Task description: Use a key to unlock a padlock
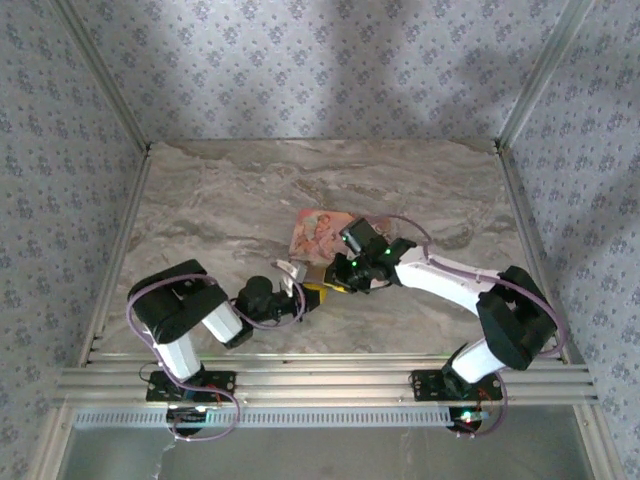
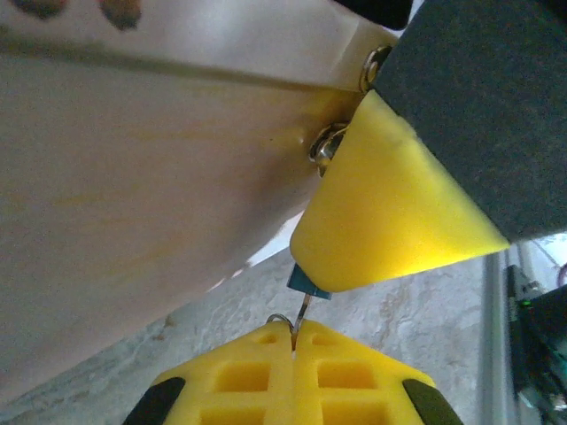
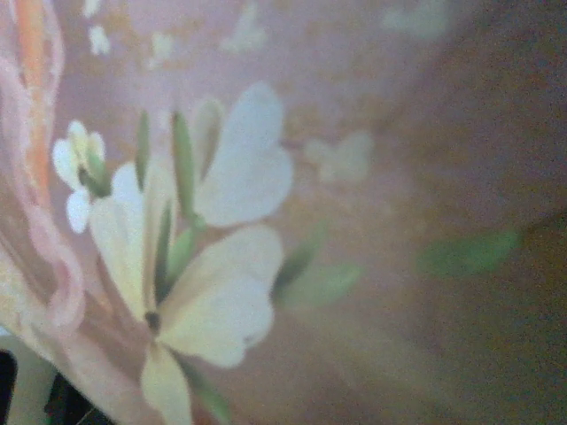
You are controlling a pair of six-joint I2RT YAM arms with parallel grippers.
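Left fingers (image 2: 266, 350) are clamped tight on the key (image 2: 302, 312), its tip at the padlock (image 2: 307, 283) under the right fingers (image 2: 390, 212). Can't tell their grip. I'd keep it straight and twist gently.

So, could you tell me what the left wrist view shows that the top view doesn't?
Left wrist: the left claw shut on a thin key that reaches the teal padlock under the right claw's fingertip. Top: the whole left arm and right arm, and the walls. Shared: yellow claw tips meeting beside the box, over the marble table.
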